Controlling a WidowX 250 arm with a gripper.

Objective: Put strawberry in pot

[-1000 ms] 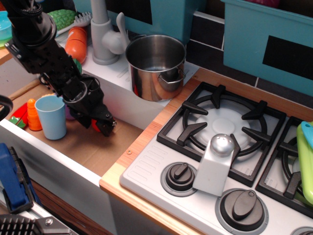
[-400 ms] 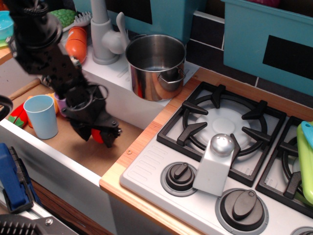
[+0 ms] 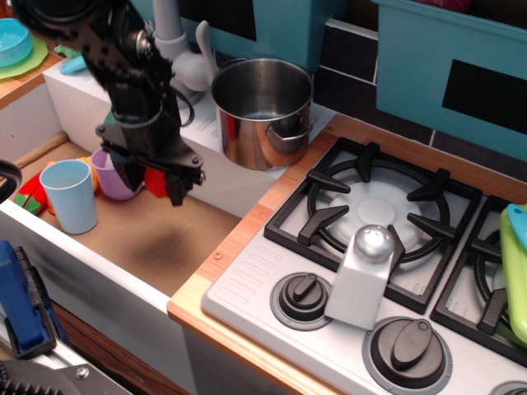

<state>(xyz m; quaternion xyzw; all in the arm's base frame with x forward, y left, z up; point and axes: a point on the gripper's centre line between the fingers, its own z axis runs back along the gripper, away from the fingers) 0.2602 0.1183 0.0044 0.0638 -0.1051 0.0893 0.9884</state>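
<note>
My gripper (image 3: 153,182) is closed around the red strawberry (image 3: 156,182), lifted above the sink floor. The steel pot (image 3: 263,111) sits up to my right. A weak pinch could drop it, or I could clip the pot's rim

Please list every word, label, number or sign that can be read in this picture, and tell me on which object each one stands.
There is no readable text.
The stove knobs show no numbers or marks that can be made out.
The pot, the light blue cup and the teal bins carry no label or brand; the dark panels on the bins are blank.
The gripper, which holds the strawberry, has no visible marking.
</note>
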